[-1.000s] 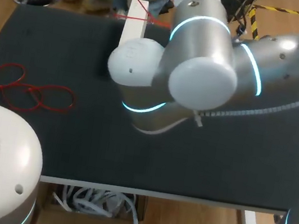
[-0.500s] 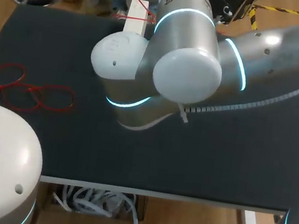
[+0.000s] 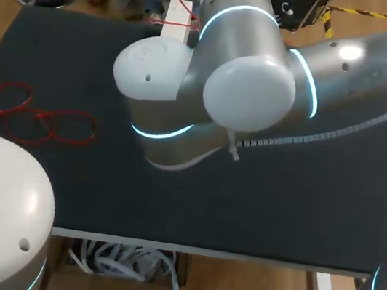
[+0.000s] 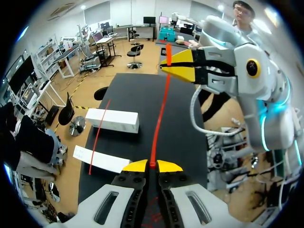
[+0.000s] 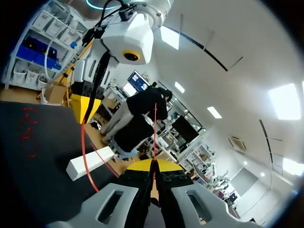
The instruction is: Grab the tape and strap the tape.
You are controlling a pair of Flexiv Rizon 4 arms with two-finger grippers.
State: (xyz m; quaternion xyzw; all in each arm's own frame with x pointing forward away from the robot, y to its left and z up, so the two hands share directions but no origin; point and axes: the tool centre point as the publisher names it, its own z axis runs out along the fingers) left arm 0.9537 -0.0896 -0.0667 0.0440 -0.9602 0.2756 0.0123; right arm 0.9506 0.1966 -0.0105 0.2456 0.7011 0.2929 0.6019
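The black table (image 3: 301, 206) is stretching out under both arms, with loose red loops (image 3: 36, 117) lying on it apart from the grippers. The left gripper (image 4: 152, 166) is pinching the red tape (image 4: 160, 114) between closed tips. The strand is running straight ahead of it, past a white box (image 4: 112, 119) off to one side, to the right gripper (image 5: 153, 164), which is clamping it too.

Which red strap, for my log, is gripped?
The taut red strap stretched between the left gripper and right gripper; the other strap lies looped on the table, untouched.
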